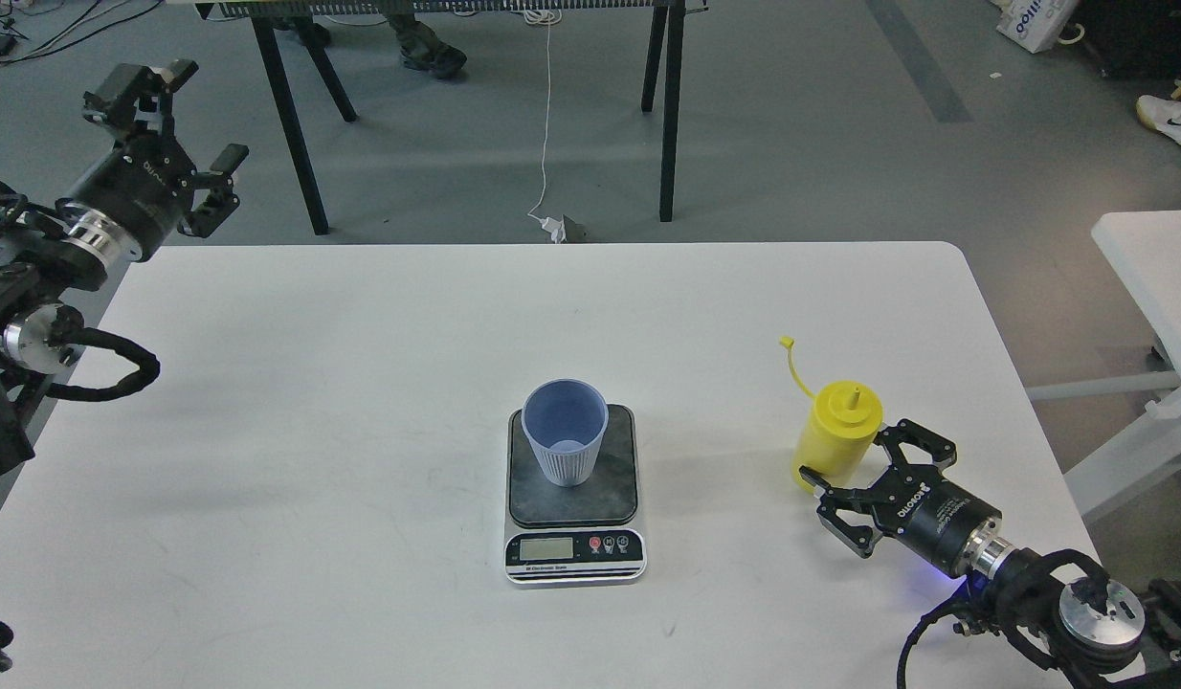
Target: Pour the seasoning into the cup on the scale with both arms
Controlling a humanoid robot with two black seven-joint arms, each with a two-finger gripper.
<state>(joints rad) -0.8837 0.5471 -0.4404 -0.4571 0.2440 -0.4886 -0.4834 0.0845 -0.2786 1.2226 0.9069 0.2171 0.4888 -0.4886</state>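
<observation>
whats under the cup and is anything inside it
The cup stands upright on the dark platform of the scale, toward its back half. The inside walls that show look bare; the very bottom is shadowed, and the platform patch beneath the cup is covered.

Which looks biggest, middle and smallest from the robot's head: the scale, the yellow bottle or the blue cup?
1. Scale: it covers the most of the picture.
2 and 3. Yellow bottle and blue cup: these look about the same size, so I would not rank them.
</observation>
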